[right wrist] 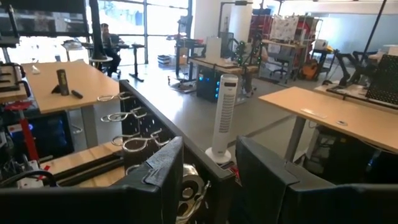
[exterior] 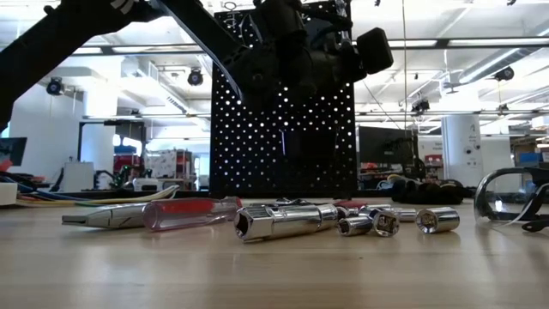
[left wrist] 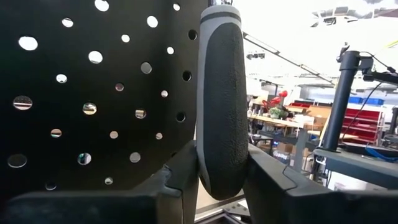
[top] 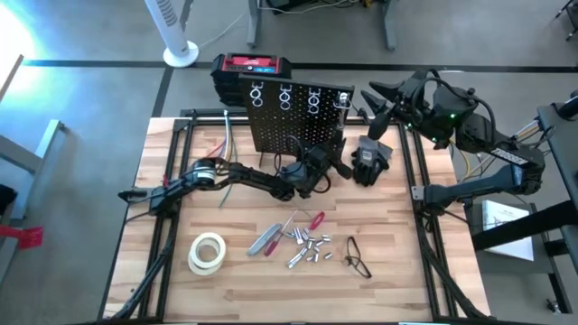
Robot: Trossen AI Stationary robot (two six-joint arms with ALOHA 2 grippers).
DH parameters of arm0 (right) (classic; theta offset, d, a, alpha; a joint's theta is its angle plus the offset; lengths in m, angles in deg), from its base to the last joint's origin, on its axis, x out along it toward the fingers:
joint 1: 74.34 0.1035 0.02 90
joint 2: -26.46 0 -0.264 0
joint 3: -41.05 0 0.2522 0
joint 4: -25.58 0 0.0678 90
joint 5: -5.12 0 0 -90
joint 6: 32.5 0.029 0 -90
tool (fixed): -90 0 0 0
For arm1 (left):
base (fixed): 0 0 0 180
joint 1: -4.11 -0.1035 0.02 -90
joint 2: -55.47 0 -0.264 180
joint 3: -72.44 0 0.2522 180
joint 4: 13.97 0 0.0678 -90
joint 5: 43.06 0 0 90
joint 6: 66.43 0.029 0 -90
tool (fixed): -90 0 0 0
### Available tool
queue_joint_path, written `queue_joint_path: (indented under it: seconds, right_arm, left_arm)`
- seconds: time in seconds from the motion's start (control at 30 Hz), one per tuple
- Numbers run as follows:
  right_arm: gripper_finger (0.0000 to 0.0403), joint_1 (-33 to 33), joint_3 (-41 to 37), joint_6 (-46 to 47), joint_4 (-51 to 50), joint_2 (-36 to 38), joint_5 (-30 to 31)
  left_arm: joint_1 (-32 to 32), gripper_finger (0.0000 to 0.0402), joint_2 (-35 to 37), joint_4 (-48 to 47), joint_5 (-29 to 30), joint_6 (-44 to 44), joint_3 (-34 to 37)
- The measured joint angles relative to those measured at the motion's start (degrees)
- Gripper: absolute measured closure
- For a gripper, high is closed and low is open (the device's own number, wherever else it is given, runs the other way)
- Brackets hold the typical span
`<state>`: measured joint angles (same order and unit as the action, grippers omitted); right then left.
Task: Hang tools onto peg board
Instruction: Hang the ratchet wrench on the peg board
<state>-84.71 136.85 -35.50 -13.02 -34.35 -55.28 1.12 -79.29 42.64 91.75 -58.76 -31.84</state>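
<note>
Clamping a grey-handled tool (left wrist: 222, 106) upright, the left gripper (left wrist: 221, 177) sits beside the peg board (left wrist: 93, 93); right gripper (right wrist: 208, 180) gapes.

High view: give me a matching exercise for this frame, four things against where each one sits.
Things:
1. tape roll
2. safety glasses
3. peg board
4. black gloves

Places:
A. upright at the table's far edge
B. near-left part of the table
C. beside the board's right end
D. right of the scattered silvery bits

Pairs: 1-B, 2-D, 3-A, 4-C
</note>
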Motion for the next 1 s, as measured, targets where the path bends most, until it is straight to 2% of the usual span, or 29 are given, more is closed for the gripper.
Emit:
queue_joint_path:
  seconds: [0.4,0.87,1.0]
  right_arm:
    - [0.027,0.01,0.02,0.94,-1.97,-0.03,-0.01]
    - [0.0266,0.01,0.04,0.96,-2.31,-0.03,-0.17]
    - [0.0271,0.01,0.04,0.94,-3.41,-0.03,-2.8]
  left_arm:
    - [-0.13,0.0302,0.15,-1.59,0.37,5.23,-0.09]
    - [-0.28,0.0314,0.22,-1.85,-0.71,4.96,-0.09]
    - [-0.34,0.0307,0.22,-1.9,-0.9,5.06,-0.07]
